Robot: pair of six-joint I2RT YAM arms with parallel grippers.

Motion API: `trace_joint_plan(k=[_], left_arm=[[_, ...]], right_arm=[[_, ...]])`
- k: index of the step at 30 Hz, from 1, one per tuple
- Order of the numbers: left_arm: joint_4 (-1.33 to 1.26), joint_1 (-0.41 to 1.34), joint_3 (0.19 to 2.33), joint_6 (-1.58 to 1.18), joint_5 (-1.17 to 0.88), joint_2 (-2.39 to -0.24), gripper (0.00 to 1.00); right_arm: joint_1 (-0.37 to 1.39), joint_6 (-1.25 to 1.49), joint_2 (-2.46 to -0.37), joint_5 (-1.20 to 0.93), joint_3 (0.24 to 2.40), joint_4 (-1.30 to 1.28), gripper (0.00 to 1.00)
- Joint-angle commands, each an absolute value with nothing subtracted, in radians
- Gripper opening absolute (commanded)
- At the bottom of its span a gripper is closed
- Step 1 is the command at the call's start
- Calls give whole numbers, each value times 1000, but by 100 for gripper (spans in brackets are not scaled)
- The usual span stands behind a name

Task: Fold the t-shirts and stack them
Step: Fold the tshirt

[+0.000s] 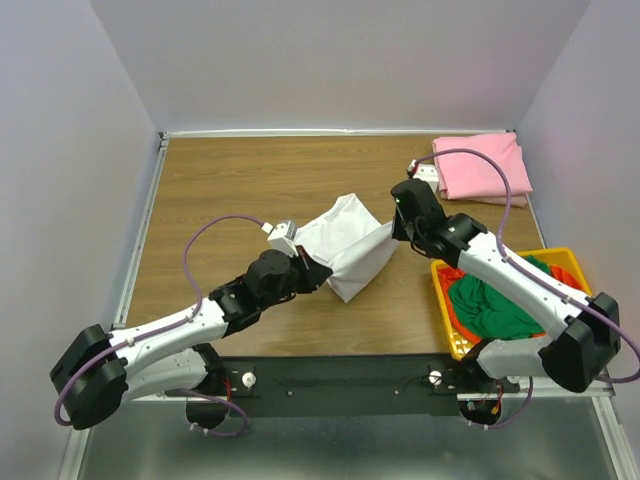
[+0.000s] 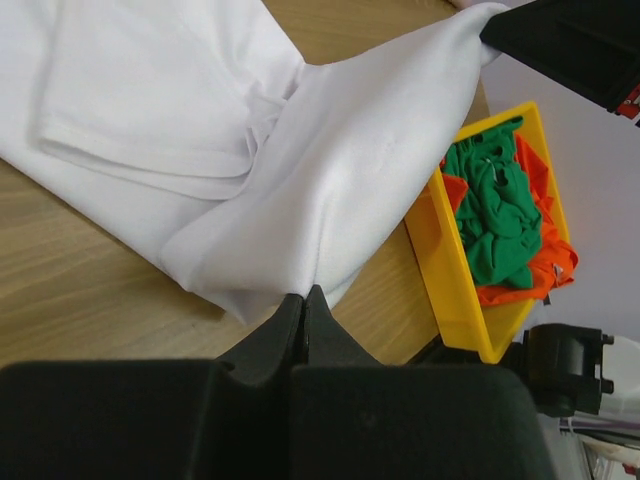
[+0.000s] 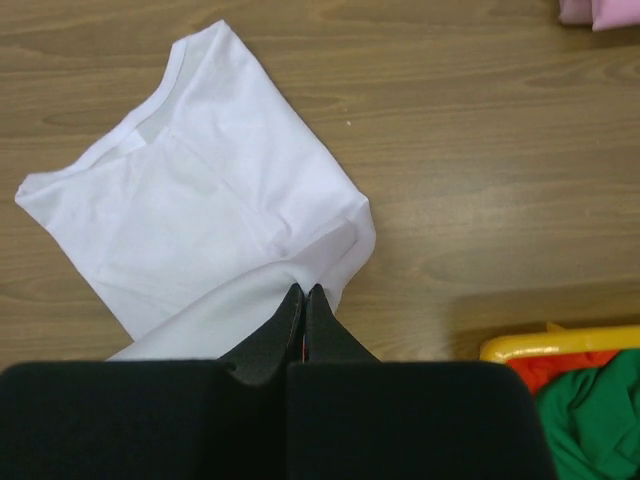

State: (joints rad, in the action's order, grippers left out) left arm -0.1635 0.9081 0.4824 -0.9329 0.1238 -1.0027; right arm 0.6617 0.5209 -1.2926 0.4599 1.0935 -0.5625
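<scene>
A wooden bench (image 1: pixel 240 180) seen from above, with two robot arms reaching in from its near edge. A yellow basket (image 1: pixel 443 310) sits at the near right of the bench, and everything here is placed from it.

To the left of the basket, near it but not touching, is a white t-shirt (image 1: pixel 345 245). It is partly folded and rumpled. Its far part lies flat on the wood, with the neckline pointing away from the basket. Its near part is raised off the wood and drawn into a taut fold between the two arms.

The left claw (image 1: pixel 322 272) is left of the basket. Its two fingers are pressed fully together, pinching the near corner of the white t-shirt. In the left wrist view the cloth runs straight out from the closed fingertips (image 2: pixel 303 300).

The right claw (image 1: pixel 392 228) is just beyond the basket's far left corner. It is also clamped tight, on the edge of the white t-shirt nearest the basket. In the right wrist view the white cloth gathers into the closed tips (image 3: pixel 303 295).

Inside the basket lies a crumpled green t-shirt (image 1: pixel 490 305) on top of an orange t-shirt (image 1: pixel 450 280), which shows along the sides.

Beyond the basket, at the far right corner of the bench, a pink t-shirt (image 1: pixel 480 168) lies folded flat, well apart from the white one.
</scene>
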Motion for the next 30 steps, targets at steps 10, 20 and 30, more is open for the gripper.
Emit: trace_joint_plan(k=[10, 20, 30], left_arm=[[-423, 663, 417, -845, -61, -1138, 0], [-517, 540, 420, -822, -126, -1232, 0], [-574, 431, 388, -828, -170, -1266, 0]], right_arm=[[606, 391, -1613, 519, 1359, -451, 0], [591, 336, -1822, 497, 1568, -442, 0], [589, 299, -1989, 483, 1736, -440, 1]])
